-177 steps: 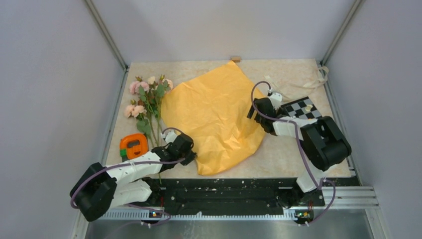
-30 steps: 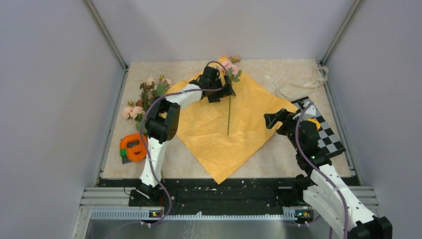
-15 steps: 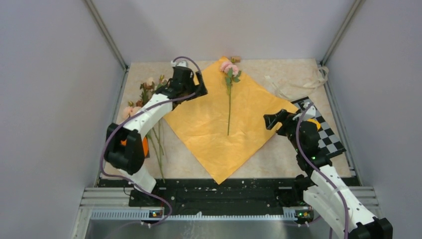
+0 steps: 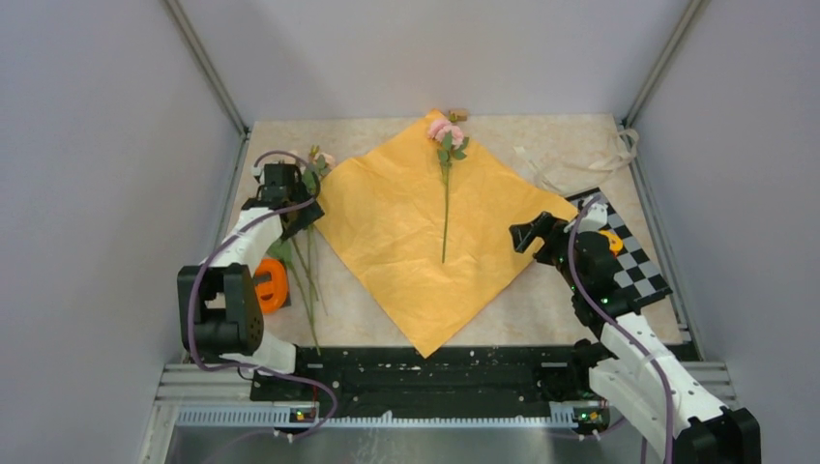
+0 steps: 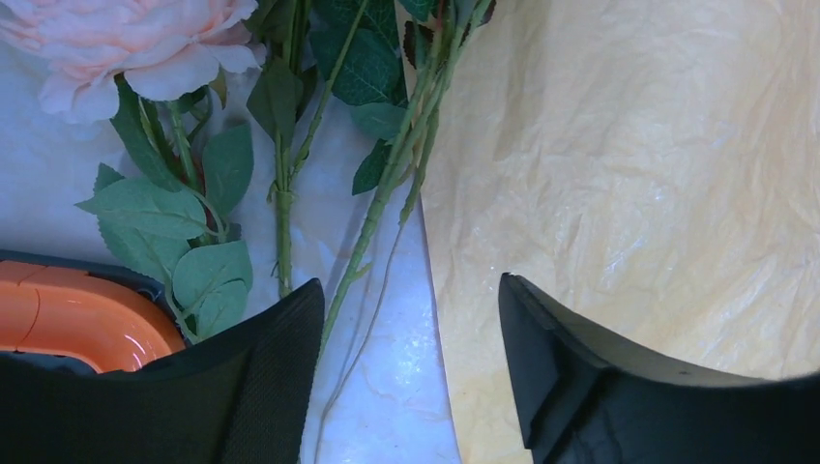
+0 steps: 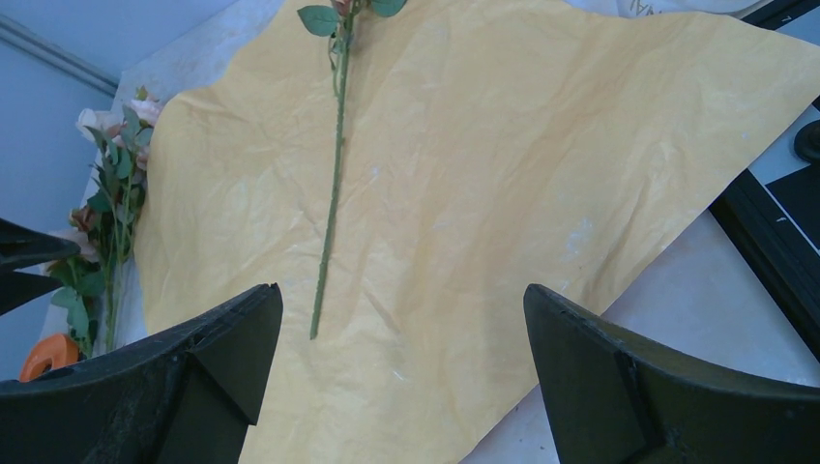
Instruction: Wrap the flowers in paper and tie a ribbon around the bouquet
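Orange, glossy, crinkly square paper sheet [image 4: 387,232] lies flat as a diamond on the pale marble-look table [image 4: 541,300], one corner twd the near table edge. Just off the paper's left corner the left gripper [image 5: 408,290] hangs low over the loose pile of thin green stems w/ leaves and pale pink blooms [image 5: 387,184]. Its fingers stand apart, stems just beyond the tips, nothing pinched yet. A sec ago that gripper was up at the paper's far corner letting go of one flower; now it's back at the pile. Right gripper [image 6: 401,290] has risen and shifted: hovering at the paper's right corner, fingers spread wide, empty. The single green stem w/ a pink bloom [image 4: 445,208] lies along the paper's middle, bloom at the far corner, cut end abt mid-sheet.

Meaning, imo: flower one is placed, fetch no. two underway. Rest of the flowers are off the paper, so wrapping and tying haven't begun. Cream-white fabric ribbon [image 4: 624,145] lies far-right of the paper, no gripper near it.

Edges/room: most open table is along the paper's two near edges. Left gripper is boxed in. A small orange plastic gadget [image 5: 77,314] sits just beside one finger, the grey side wall [image 4: 116,193] is close beyond the pile, and the paper's edge lies under the other finger, so a sloppy close could catch the sheet. Black-white checkerboard card [image 4: 638,266] sits just right of the paper's right corner. The far corner nearly touches a small wooden block [image 4: 457,115] by the back wall [image 4: 425,48]; little slack there.
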{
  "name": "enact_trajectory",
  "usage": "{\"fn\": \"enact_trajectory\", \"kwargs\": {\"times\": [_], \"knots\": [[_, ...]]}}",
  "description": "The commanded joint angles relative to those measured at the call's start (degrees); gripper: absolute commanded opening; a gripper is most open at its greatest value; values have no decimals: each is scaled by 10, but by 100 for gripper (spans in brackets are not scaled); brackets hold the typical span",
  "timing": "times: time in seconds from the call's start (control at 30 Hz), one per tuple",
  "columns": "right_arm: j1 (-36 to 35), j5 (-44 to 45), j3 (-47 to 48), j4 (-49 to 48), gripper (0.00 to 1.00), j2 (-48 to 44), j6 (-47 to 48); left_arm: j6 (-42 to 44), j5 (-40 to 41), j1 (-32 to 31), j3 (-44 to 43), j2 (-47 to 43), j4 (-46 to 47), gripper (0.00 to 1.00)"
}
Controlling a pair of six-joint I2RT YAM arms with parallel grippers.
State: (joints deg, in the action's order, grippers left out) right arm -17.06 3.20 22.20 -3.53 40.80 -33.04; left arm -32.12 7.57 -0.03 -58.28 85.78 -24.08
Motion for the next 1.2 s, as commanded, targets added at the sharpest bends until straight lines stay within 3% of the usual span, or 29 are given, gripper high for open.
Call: {"fn": "enact_trajectory", "kwargs": {"times": [0.0,0.27,0.37,0.87,1.17], "knots": [[4,-3,27,-20,99,6,6,21,-26,24,-21,27,1,66],[4,-3,27,-19,99,5,8,24,-88,33,-55,94,10,36],[4,-2,28,-17,99,5,9,25,-112,32,-64,112,9,34],[4,8,26,-15,99,8,12,23,-66,32,-58,138,-6,35],[4,11,26,-17,99,17,11,13,-55,32,-66,171,-10,27]]}}
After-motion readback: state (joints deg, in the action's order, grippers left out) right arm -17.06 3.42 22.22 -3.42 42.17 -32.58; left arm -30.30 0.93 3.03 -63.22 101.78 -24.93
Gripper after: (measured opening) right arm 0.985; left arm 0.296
